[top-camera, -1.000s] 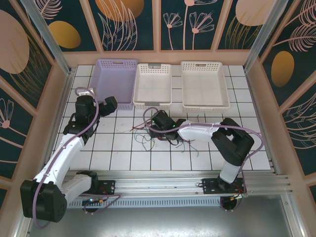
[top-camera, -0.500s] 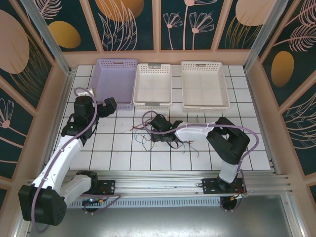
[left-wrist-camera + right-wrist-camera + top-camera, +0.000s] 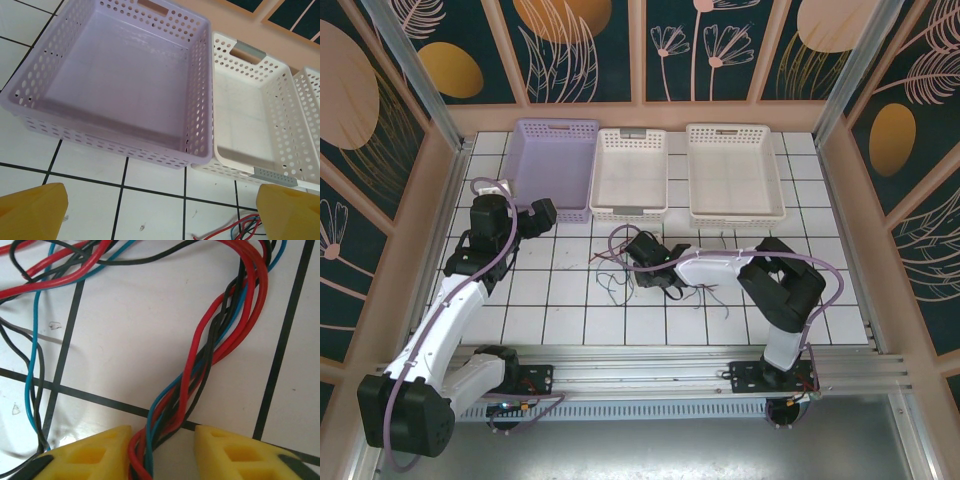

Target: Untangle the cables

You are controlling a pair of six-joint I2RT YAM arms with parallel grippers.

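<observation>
On the counter (image 3: 570,322), right end effector (image 3: 162,450) is straddling twisted cables (image 3: 210,360), jaws apart; left end effector (image 3: 160,215), spread wide, is facing lilac basket (image 3: 115,75) across bare tiles.

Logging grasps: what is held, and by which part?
Nothing clamped. The left gripper is open, empty; the right gripper, open, straddles the cables at their twist.

Red, black and teal cables (image 3: 210,360) — white worktop (image 3: 130,340) gridded black — yellow fingers (image 3: 90,455), lilac basket (image 3: 120,75).
</observation>
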